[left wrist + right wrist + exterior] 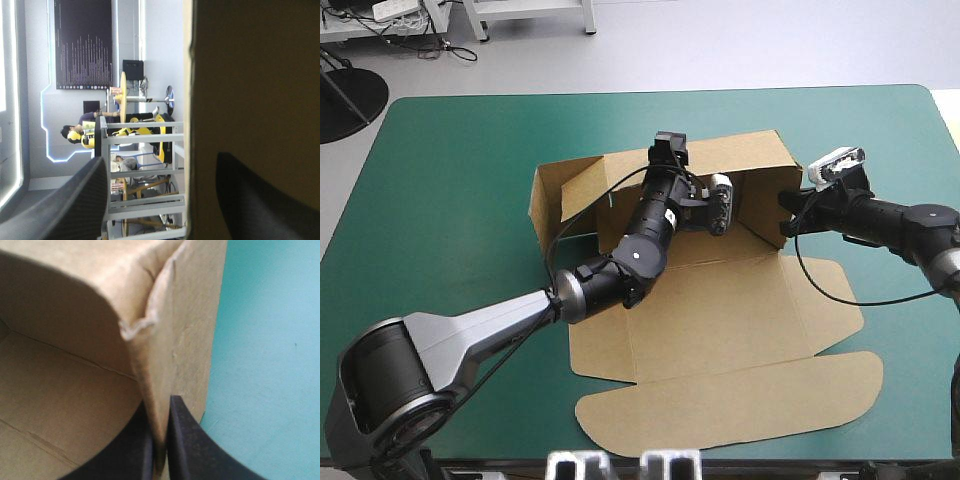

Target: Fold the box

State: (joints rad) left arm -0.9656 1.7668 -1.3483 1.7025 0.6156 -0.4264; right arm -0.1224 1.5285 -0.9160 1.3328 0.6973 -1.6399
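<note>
Box (720, 310), walls raised: left gripper (668, 152) spread, seemingly astride one; right gripper (160, 409) pinches another.

No readable text, label or number — neither on the box (720, 310) nor the teal-green cover (450, 200).

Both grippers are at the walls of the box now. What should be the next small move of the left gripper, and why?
Probably close the left gripper on the far wall. Its fingers stand apart with that wall's edge between them, gripping nothing yet. The right gripper is already shut on the right wall, which should steady the box.
</note>
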